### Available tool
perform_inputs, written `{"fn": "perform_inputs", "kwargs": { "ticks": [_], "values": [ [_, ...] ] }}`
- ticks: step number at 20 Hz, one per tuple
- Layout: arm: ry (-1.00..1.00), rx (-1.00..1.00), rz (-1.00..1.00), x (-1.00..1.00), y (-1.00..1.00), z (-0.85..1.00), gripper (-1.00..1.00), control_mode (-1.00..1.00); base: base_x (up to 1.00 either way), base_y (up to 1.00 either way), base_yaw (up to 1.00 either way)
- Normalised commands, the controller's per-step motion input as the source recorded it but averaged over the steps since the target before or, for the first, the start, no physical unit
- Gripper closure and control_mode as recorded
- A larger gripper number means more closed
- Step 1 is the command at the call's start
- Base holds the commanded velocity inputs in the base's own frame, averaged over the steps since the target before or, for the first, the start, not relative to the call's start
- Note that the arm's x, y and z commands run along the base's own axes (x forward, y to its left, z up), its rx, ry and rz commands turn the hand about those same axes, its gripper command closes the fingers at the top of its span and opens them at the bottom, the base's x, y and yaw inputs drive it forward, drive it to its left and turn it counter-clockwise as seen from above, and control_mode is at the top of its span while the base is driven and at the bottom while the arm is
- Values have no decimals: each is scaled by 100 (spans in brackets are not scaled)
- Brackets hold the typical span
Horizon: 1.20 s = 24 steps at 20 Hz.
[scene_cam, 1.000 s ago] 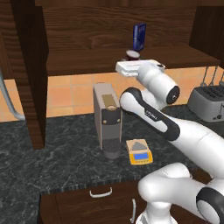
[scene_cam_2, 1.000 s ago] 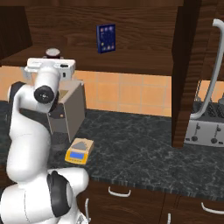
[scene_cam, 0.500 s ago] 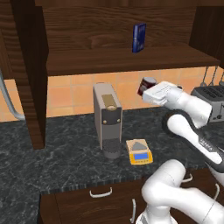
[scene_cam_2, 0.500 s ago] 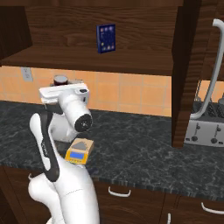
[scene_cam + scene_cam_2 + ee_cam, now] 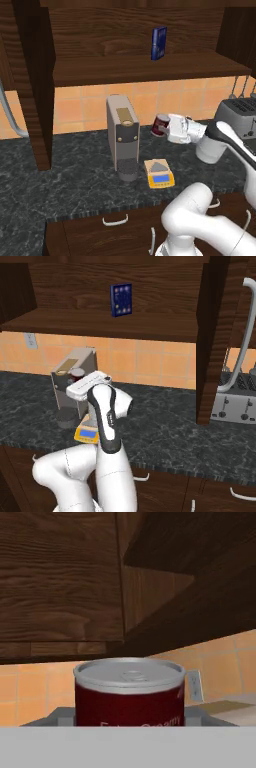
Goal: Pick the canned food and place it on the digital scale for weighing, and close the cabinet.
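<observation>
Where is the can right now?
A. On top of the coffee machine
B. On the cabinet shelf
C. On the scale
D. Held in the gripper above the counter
D: the gripper is shut on the can, off the counter and up behind the scale.

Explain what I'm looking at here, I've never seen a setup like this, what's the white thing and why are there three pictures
The white thing is a robot arm in a computer-rendered kitchen. Two pictures come from cameras on its base, looking over it from behind, one from its left and one from its right. The third comes from a camera on its hand. The gripper is shut on the canned food, a short red can with a silver top, held above the counter. On the dark counter stand a grey coffee machine, a small yellow digital scale beside it, and a toaster. Above is the brown cabinet, open, with a blue box on its shelf.
</observation>
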Motion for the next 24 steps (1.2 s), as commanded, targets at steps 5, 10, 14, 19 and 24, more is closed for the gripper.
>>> {"fn": "perform_inputs", "kwargs": {
  "ticks": [5,10,14,19,24],
  "values": [
    [4,0,22,47,-5,-68,100,-100,0,0,0],
    [-8,-6,3,32,0,-67,100,-100,0,0,0],
    [-12,-15,0,25,0,-66,100,-100,0,0,0],
    [-13,-15,1,2,0,-28,100,-100,0,0,0],
    [0,-11,0,0,-3,-11,100,-100,0,0,0]
  ]
}}
